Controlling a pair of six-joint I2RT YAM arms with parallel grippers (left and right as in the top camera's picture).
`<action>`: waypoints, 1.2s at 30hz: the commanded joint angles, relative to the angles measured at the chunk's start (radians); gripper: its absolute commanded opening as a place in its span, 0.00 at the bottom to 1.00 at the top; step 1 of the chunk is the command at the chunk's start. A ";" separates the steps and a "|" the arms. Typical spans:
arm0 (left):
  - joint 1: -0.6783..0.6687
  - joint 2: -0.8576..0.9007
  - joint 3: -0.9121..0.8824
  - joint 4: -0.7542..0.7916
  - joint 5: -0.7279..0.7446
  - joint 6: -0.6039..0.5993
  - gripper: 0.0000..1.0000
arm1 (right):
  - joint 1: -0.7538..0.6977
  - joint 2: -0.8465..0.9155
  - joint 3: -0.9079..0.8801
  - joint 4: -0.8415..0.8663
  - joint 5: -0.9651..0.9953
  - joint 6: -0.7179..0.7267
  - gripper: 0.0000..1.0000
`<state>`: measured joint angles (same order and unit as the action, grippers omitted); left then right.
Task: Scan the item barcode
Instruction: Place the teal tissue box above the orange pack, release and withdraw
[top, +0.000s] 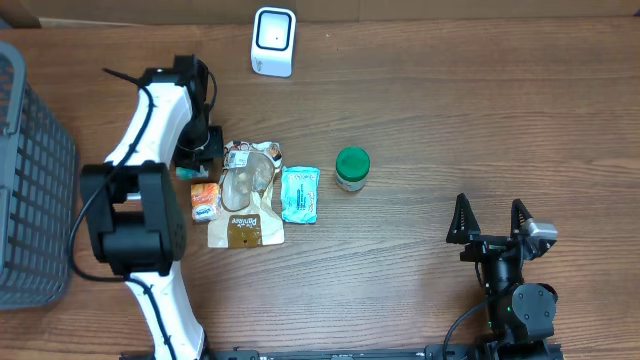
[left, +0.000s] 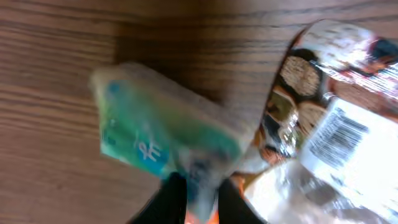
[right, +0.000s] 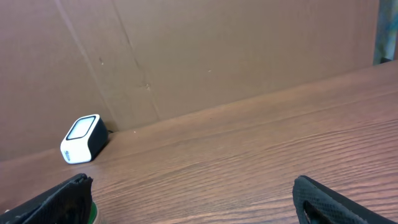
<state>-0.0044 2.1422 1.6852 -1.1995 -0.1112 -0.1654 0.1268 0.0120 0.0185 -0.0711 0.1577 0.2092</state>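
Item: teal packet (left: 161, 140) at the left pincer (left: 198, 205) tips, just beside the crinkled, glossy pouch (left: 336, 124), over the woodgrain tabletop (left: 50, 74); blur hides whether the jaws clamp it.
Risk: the thin, slick film may slip or fold, hiding its barcode from the white boxy scanner (top: 273, 41), well apart. The pouch could drag along. The right pincer (top: 490, 215) gapes wide, empty.

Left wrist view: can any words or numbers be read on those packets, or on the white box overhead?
Nothing reads clearly.
teal packet: white marks, too blurred.
snack pouch: barcode label, digits too blurred.
white box: no text visible.
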 joint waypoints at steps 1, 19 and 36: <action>0.003 0.029 -0.011 0.007 -0.020 0.011 0.25 | 0.004 -0.007 -0.010 0.005 0.006 -0.003 1.00; 0.024 -0.177 0.279 -0.139 0.087 0.013 1.00 | 0.004 -0.007 -0.010 0.005 0.006 -0.003 1.00; 0.455 -0.316 0.292 -0.266 0.348 0.218 1.00 | 0.004 -0.007 -0.010 0.005 0.006 -0.003 1.00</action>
<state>0.4389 1.8221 1.9766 -1.4673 0.1783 0.0261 0.1268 0.0120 0.0185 -0.0711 0.1577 0.2096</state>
